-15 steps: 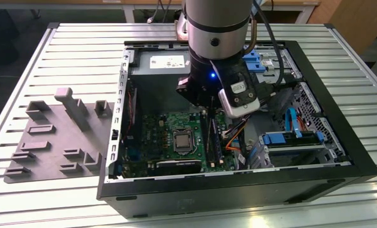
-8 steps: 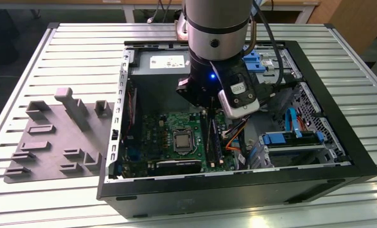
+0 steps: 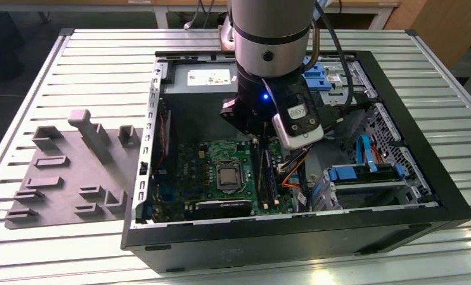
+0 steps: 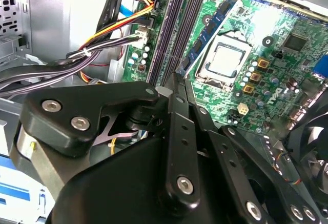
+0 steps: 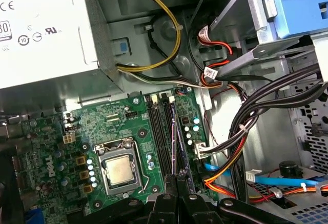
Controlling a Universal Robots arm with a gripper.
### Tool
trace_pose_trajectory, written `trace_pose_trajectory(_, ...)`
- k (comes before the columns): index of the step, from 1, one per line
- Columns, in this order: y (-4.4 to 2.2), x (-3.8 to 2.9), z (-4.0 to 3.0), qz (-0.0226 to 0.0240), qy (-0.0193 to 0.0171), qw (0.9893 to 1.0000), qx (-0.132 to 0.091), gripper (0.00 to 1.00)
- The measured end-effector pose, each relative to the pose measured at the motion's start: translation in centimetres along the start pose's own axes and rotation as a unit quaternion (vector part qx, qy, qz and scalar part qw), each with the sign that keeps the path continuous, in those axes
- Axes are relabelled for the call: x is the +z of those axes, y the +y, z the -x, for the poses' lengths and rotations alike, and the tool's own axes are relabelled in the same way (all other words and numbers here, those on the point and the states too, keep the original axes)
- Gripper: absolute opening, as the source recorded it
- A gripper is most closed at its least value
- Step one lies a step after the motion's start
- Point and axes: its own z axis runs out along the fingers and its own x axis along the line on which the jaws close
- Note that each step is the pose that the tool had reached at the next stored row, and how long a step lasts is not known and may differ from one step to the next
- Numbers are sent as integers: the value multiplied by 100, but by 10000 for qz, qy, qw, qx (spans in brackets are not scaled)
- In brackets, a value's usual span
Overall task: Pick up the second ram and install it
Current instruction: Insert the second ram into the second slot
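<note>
Clenched tool (image 4: 179, 80) on the near end of the second ram (image 4: 218, 26), one stick, lying along the green motherboard (image 5: 118, 121). Just beside it, two empty black slots (image 4: 177, 24). Further on, one processor socket (image 4: 225, 60); farthest, one grey power-supply box (image 5: 36, 29).

Shows a silver-grey cylindrical arm (image 3: 271, 29) with a blue light (image 3: 265, 97) glowing and black cables (image 3: 331, 41) trailing alongside. Ends in a black gripper (image 4: 177, 78) of flat linkage bars (image 4: 179, 147) pinned with silver hex screws (image 4: 185, 185).
</note>
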Motion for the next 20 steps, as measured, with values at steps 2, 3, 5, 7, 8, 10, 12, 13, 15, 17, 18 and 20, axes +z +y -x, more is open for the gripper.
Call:
trace_pose_trajectory(2, 0, 8, -1, 1, 0, 10000, 0, 12)
trace_pose_trajectory(3, -1, 11, -1, 0, 0, 10000, 0, 12)
trace_pose_trajectory(5, -1, 17, -1, 1, 0, 10000, 0, 12)
trace_pose_trajectory(7, -2, 24, -2, 1, 0, 10000, 0, 12)
trace_pose_trajectory(8, -2, 28, -2, 0, 0, 10000, 0, 12)
trace_pose_trajectory(10, -3, 36, -3, 1, 0, 10000, 0, 12)
trace_pose_trajectory(12, -3, 45, -4, 1, 0, 10000, -5, 12)
trace_pose_trajectory(13, -3, 49, -5, 1, 1, 10000, -10, 12)
trace_pose_trajectory(15, -4, 58, -6, 3, 2, 10000, -22, 12)
trace_pose_trajectory(17, -5, 68, -7, 4, 2, 10000, -34, 12)
trace_pose_trajectory(18, -5, 72, -7, 4, 3, 10000, -38, 12)
trace_pose_trajectory(20, -5, 78, -7, 4, 3, 10000, -43, 12)
